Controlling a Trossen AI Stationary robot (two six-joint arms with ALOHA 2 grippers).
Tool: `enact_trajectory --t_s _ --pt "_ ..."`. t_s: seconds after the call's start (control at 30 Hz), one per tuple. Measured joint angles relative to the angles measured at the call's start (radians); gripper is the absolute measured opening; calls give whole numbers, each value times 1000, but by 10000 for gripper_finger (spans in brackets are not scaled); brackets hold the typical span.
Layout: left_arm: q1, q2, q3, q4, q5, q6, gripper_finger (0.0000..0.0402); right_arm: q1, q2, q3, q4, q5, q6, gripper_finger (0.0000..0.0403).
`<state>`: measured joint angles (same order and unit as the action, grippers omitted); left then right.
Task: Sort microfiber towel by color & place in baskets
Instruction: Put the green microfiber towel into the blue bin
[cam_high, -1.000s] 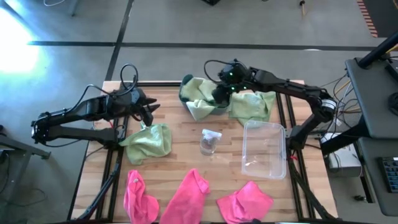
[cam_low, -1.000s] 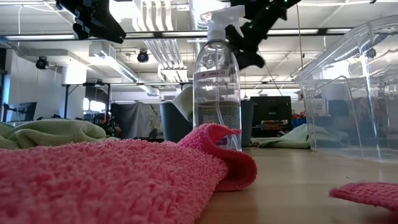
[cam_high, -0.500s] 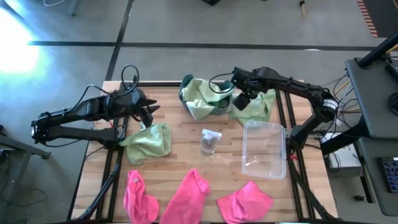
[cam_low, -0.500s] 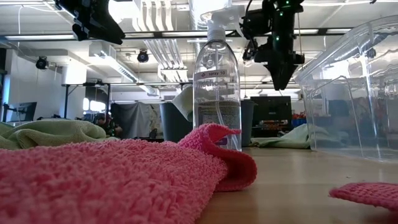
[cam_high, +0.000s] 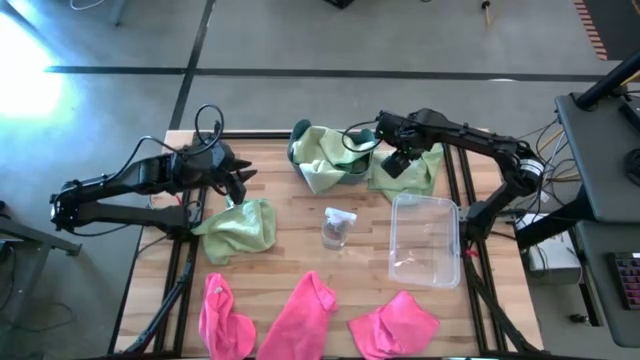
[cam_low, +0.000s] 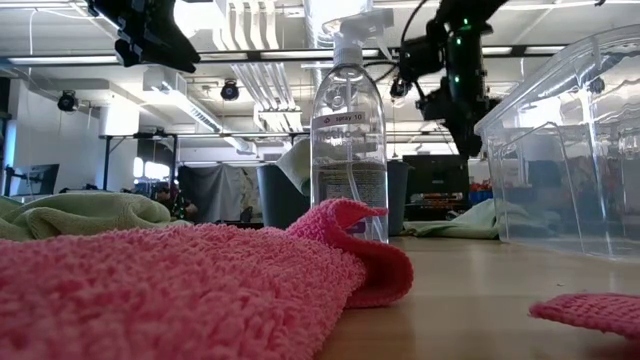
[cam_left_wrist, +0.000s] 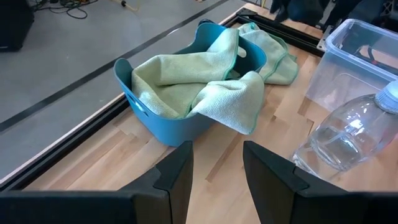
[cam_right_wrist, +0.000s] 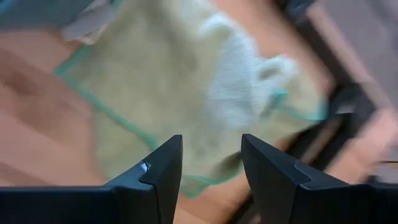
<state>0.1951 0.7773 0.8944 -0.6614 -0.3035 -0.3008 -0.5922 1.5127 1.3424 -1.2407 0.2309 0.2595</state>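
- The left gripper (cam_high: 240, 183) waits with its fingers apart, holding nothing. One green towel (cam_high: 240, 226) lies just below it on the table, likely its next pick.
- The blue basket (cam_left_wrist: 163, 126) sits ahead of it, with a green towel (cam_left_wrist: 186, 84) draped over its rim.
- The three pink towels (cam_high: 302, 315) lie far off, only one of them near the clear basket (cam_high: 425, 240), likely their home.
- The right gripper (cam_high: 397, 160) hangs open and empty right over another green towel (cam_right_wrist: 186, 81), ready to grab it.

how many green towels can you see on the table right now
3. One green towel lies below the left gripper, one is draped in the teal basket, and one lies under the right gripper. More could be hidden in the basket.
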Motion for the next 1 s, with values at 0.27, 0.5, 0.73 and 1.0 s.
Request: enact_trajectory --t_s 0.27,0.5,0.73,1.0 --pt "0 0 -1 -23 -1 -1 126 -24 -3 -170 182 -116 -34 156" --pt "0 0 -1 -28 -1 -10 126 -53 -82 -290 235 -120 -62 154" --pt "0 0 -1 -28 -24 -22 126 -126 -284 -423 385 -204 -46 155" --pt "0 2 -1 -4 -28 -34 126 -208 -378 -523 461 -230 -35 155"
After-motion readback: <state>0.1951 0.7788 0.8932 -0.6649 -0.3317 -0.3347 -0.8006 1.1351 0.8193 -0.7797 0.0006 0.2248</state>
